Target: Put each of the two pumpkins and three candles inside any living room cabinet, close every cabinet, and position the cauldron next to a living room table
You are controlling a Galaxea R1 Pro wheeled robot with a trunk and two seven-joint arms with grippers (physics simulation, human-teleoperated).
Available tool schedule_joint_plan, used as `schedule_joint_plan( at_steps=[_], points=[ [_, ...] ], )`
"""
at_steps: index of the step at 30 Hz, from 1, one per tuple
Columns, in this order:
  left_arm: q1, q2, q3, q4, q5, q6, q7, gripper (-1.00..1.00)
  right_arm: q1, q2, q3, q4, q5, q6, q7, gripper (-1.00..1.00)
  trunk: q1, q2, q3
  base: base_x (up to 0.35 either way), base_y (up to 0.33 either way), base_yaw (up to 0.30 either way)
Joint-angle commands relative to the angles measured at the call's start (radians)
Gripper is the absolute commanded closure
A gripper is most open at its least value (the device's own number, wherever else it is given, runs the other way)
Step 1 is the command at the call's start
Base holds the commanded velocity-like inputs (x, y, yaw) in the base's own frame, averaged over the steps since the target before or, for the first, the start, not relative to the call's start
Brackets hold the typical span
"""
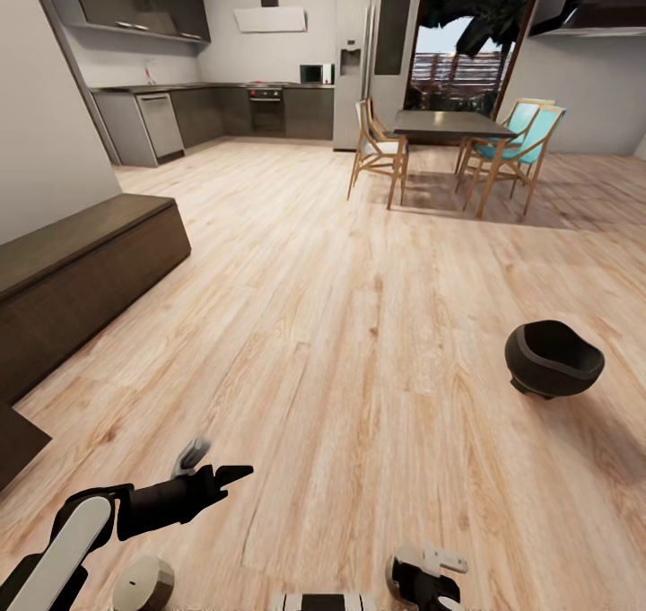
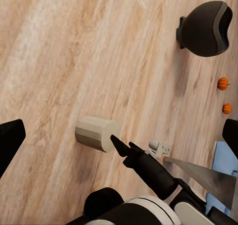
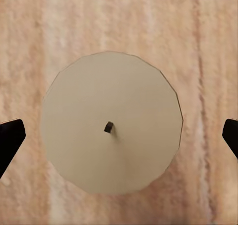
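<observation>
Head view: the cauldron (image 1: 554,358) sits on the plank floor (image 1: 359,324) at four o'clock, the cabinet (image 1: 81,274) at nine.

Left wrist view: the left gripper (image 2: 119,136) is spread wide facing a candle (image 2: 97,132) standing upright; two pumpkins (image 2: 223,83) rest beyond the cauldron.

Right wrist view: the right gripper (image 3: 119,136) is parted above an upright candle (seen end-on), not touching it.

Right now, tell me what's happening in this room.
The robot stands on the wood floor with its right gripper poised straight above a candle, fingers spread either side and not touching it. The left gripper is empty and open. The cauldron sits on the floor to the right, and two pumpkins lie on the floor beyond it. The dark cabinet along the left wall looks closed.
</observation>
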Motion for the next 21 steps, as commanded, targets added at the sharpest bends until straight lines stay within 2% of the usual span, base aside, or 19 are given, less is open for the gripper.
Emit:
schedule_joint_plan(
  at_steps=[1,9,17,21],
  points=[
    [0.000,0.001,-0.001,0.000,0.003,0.002,0.002,-1.00,-0.001,0.000,0.009,0.000,-0.010,-0.005,-0.005,-1.00,0.000,-0.001,-0.005,0.000,0.000,0.000],
    [0.000,0.000,-0.002,0.000,0.003,0.002,0.002,-1.00,-0.001,0.001,0.010,0.000,-0.010,-0.009,-0.005,-1.00,0.004,-0.002,-0.036,0.000,0.000,0.000],
    [0.000,-0.001,-0.002,0.000,0.003,0.002,0.002,-1.00,-0.001,0.001,0.010,0.000,-0.010,-0.021,-0.003,-1.00,0.004,-0.002,-0.036,0.000,0.000,0.000],
    [0.000,-0.001,-0.002,0.000,0.003,0.002,0.002,-1.00,-0.001,0.001,0.010,0.001,-0.010,-0.032,0.020,-1.00,0.004,-0.002,-0.036,0.000,0.000,0.000]
  ],
)
